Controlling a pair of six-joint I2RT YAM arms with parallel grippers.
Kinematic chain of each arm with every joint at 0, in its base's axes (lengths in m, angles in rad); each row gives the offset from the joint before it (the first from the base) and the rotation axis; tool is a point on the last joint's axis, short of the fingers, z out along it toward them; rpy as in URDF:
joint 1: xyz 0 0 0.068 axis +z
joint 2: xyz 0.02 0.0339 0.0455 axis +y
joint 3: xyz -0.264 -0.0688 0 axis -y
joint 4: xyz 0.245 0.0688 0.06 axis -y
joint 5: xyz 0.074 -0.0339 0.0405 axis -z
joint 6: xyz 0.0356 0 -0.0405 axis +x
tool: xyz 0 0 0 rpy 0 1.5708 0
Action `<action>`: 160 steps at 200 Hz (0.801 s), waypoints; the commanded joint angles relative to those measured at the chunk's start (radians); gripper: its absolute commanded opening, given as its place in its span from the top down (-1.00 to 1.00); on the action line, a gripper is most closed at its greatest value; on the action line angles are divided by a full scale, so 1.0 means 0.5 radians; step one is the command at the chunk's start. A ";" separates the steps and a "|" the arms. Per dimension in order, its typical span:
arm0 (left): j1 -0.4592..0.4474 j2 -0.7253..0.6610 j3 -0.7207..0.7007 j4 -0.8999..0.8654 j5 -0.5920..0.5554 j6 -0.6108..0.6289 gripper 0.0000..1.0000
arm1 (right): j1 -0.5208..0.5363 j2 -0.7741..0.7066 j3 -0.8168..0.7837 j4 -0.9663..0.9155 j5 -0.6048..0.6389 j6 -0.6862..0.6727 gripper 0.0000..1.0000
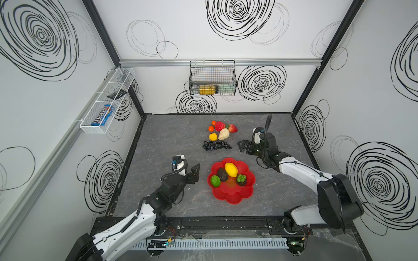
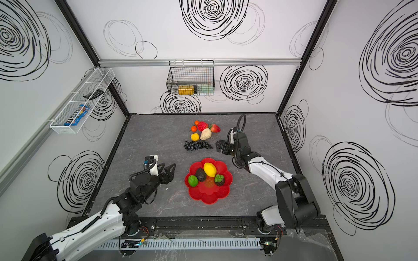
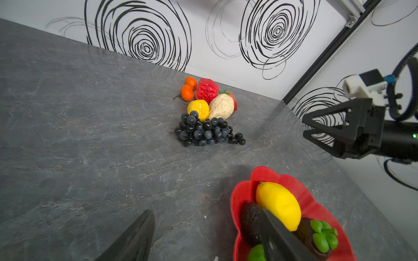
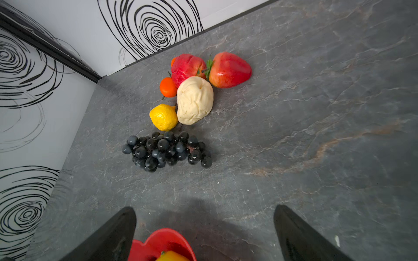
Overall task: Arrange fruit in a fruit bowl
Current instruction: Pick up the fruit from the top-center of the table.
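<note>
The red flower-shaped fruit bowl [image 1: 233, 195] sits on the grey table and holds a yellow lemon [image 1: 231, 169], a dark avocado [image 1: 222, 174], a green lime [image 1: 215, 180] and a dark piece topped with green [image 1: 241, 180]. Behind it lie a black grape bunch [image 1: 216, 145], a small lemon [image 1: 213, 136], a beige piece [image 1: 224, 134], a red apple [image 1: 219, 126], a strawberry [image 1: 233, 128] and two tangerines [image 1: 211, 128]. My left gripper [image 1: 196, 172] hangs open and empty just left of the bowl. My right gripper [image 1: 240, 146] is open and empty, right of the grapes.
A black wire basket [image 1: 212, 78] with a yellow item hangs on the back wall. A white wire basket [image 1: 106, 101] with a candy pack hangs on the left wall. Patterned walls enclose the table on three sides.
</note>
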State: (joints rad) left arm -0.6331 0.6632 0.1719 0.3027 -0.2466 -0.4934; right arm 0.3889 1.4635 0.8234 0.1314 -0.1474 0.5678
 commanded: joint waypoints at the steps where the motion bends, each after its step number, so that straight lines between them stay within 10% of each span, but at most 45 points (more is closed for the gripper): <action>1: 0.077 -0.049 -0.065 0.153 0.075 0.114 -0.59 | -0.044 0.220 0.224 -0.057 -0.153 0.142 -0.99; 160: 0.262 0.038 -0.068 0.221 0.333 0.023 -0.85 | 0.042 1.423 1.354 -0.217 -0.233 0.325 -0.95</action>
State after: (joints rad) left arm -0.5098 0.6762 0.1364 0.3626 -0.0975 -0.4759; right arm 0.3859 2.1464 1.4433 0.0551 -0.2726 0.6991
